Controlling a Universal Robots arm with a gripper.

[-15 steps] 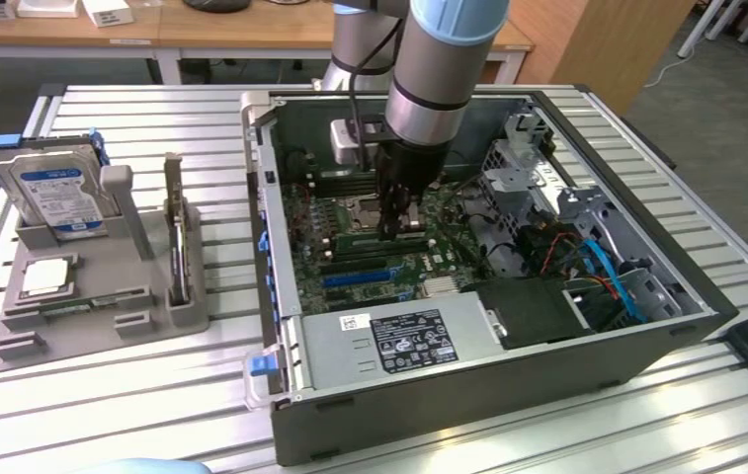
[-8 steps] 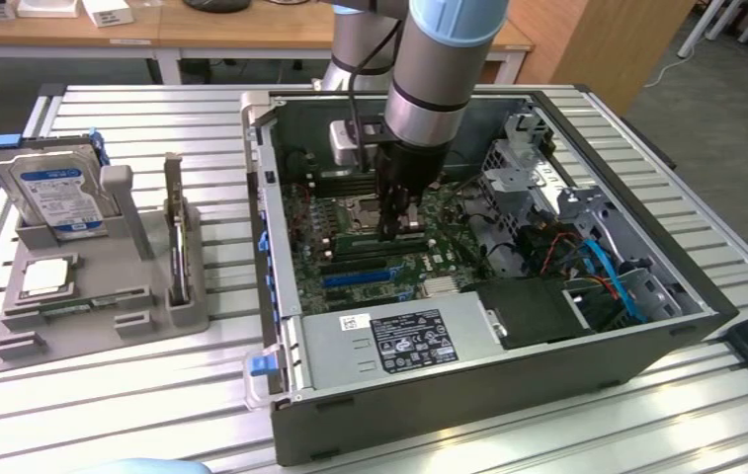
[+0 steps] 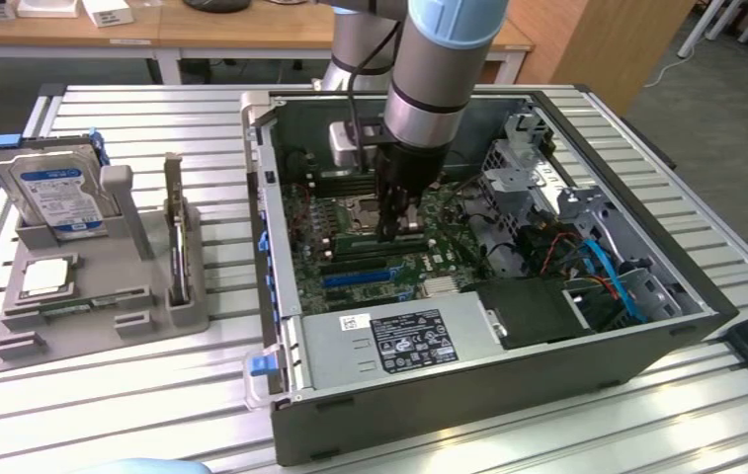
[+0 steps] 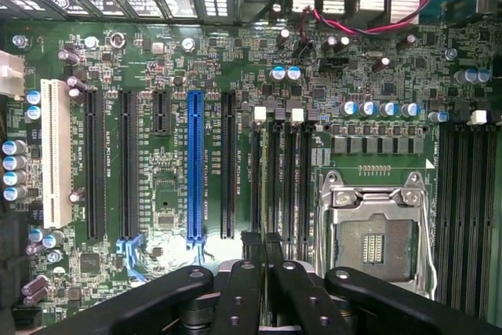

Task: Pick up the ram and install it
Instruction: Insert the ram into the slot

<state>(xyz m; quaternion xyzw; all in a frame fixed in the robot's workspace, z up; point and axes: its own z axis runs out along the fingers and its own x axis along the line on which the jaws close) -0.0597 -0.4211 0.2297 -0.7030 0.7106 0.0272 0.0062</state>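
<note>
Gripper: the gripper [image 3: 400, 225] reaches down into the open computer case [image 3: 479, 395], fingers [image 4: 251, 253] pinched together on the ram [image 4: 263, 225].
Ram: held edge-on, just above the memory slots [image 4: 292, 186] beside the CPU socket [image 4: 375, 233].
Holder: grey tray [image 3: 84, 336] near the worktop edge on the exterior view's left, carrying 1 hard drive [image 3: 54, 193].

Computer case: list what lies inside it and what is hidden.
A circuit board with a blue slot, an empty chip socket and the hand. What lies beneath the hand is covered.
</note>
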